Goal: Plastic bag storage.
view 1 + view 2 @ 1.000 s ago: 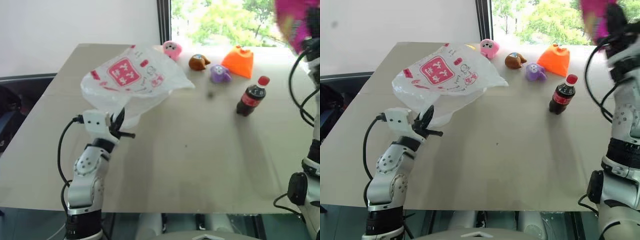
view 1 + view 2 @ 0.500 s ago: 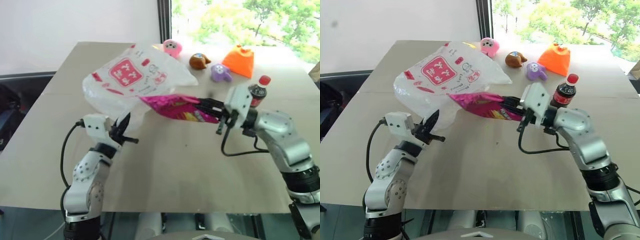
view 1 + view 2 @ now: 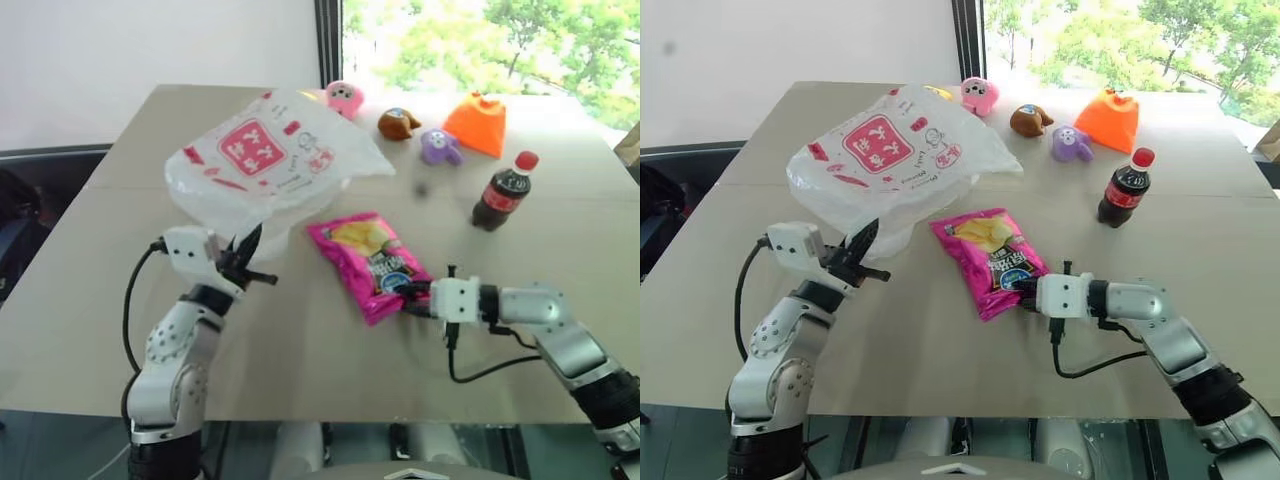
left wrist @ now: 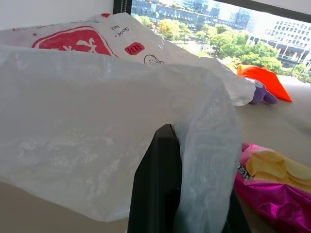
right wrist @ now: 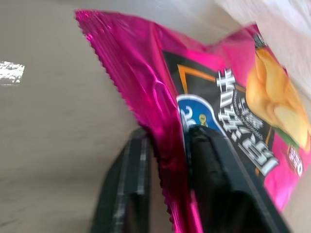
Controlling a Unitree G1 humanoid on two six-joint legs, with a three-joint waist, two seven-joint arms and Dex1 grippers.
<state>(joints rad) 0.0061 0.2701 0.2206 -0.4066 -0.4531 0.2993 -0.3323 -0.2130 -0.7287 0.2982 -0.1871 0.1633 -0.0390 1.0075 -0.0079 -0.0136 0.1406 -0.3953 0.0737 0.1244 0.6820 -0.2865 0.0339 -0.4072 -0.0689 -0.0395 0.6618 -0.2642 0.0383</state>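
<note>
Left hand (image 3: 245, 262) pinches plastic bag (image 3: 262, 165)

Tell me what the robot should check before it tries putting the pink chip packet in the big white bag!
1. Left gripper shut on the plastic bag: ok, the film is pinched between its fingers in the left wrist view.
2. Bag mouth open toward the packet: cannot tell, the film hangs crumpled over the rim.
3. Right gripper has the chip packet: cannot tell, its fingers straddle the packet's edge, but whether they squeeze it is unclear.
4. Packet off the table: not ok, it lies flat beside the bag.
5. Path to the bag clear: ok, the cola bottle and toys stand farther back.
</note>
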